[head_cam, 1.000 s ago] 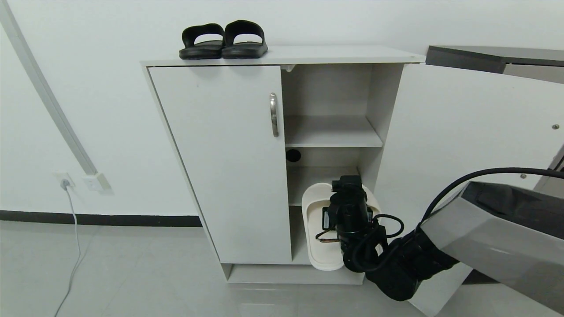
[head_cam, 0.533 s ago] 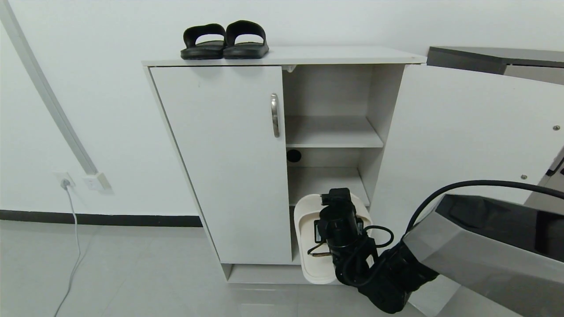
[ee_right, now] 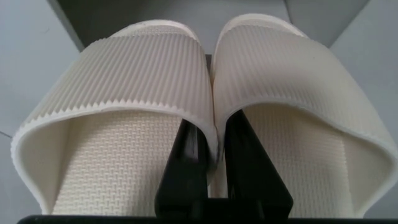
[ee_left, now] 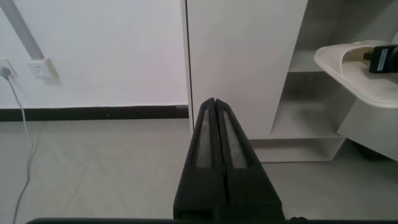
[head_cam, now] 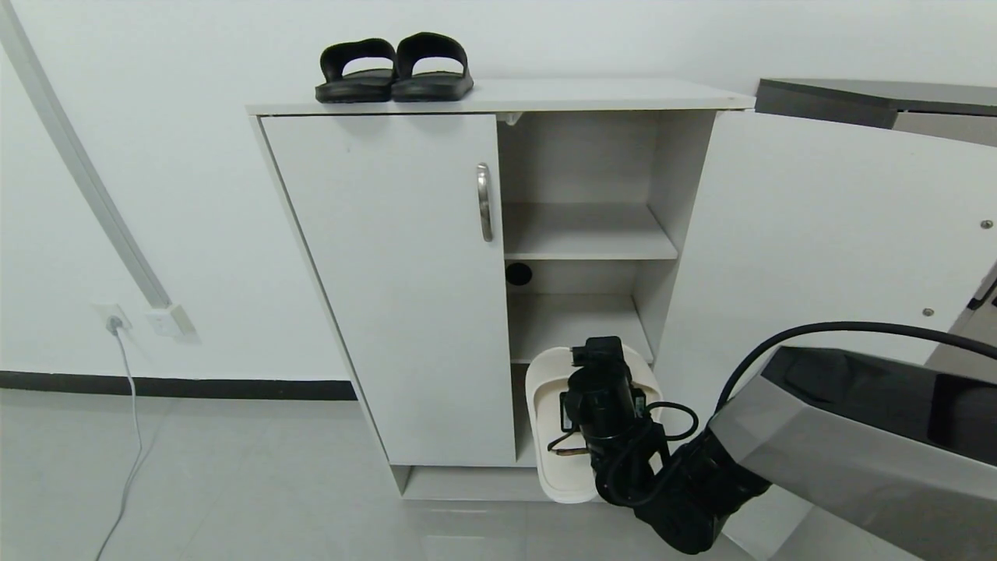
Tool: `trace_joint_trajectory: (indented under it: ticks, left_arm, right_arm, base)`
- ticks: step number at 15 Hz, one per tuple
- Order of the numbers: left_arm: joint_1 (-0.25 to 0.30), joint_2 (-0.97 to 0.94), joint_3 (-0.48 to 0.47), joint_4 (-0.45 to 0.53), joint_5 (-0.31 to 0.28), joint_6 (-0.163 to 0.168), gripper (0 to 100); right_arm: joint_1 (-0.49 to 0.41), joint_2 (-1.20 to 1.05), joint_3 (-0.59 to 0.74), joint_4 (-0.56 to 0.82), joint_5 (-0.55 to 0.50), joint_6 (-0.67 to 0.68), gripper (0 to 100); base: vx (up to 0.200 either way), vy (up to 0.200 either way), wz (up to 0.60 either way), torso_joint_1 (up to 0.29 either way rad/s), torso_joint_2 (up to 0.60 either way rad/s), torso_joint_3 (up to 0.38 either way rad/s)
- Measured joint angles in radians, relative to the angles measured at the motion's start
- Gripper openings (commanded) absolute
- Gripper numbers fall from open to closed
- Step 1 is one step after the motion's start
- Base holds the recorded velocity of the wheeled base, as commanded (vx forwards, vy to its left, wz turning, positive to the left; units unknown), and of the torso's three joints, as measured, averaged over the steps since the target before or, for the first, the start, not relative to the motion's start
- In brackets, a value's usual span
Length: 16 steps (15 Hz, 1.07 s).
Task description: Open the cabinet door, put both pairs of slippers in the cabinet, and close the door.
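The right gripper (ee_right: 213, 143), jaws clamped on the cream slippers (head_cam: 547, 436), pointed them lengthwise at the cabinet (head_cam: 389, 273) at 12 o'clock.

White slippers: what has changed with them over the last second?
The right end effector, shut on the white slippers, carried them lower and slightly toward the robot's left at the bottom opening of the cabinet. The black slippers stayed on top, the right door open, the left door closed.
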Motion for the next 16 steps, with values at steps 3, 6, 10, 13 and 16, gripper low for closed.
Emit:
trace_joint_trajectory:
  ticks: [3,6,10,13,16]
  left_arm:
    - [0.0,0.0,0.0,0.0,0.0,0.0,0]
    - [0.0,0.0,0.0,0.0,0.0,0.001,0]
    - [0.0,0.0,0.0,0.0,0.0,0.0,0]
    - [0.0,0.0,0.0,0.0,0.0,0.0,0]
    - [0.0,0.0,0.0,0.0,0.0,0.0,0]
  right_arm:
    - [0.0,0.003,0.0,0.0,0.0,0.0,0]
    - [0.0,0.007,0.001,0.0,0.0,0.0,0]
    - [0.003,0.029,0.001,-0.066,-0.012,-0.013,0]
    - [0.003,0.055,0.028,-0.353,-0.014,-0.151,0]
    - [-0.009,0.089,0.049,-0.458,-0.013,-0.241,0]
  base:
    - [0.0,0.0,0.0,0.001,0.0,-0.176]
    - [0.0,0.0,0.0,0.002,0.0,-0.196]
    - [0.0,0.0,0.0,0.005,0.0,-0.165]
    - [0.0,0.0,0.0,0.0,0.0,0.0]
    - [0.0,0.0,0.0,0.0,0.0,0.0]
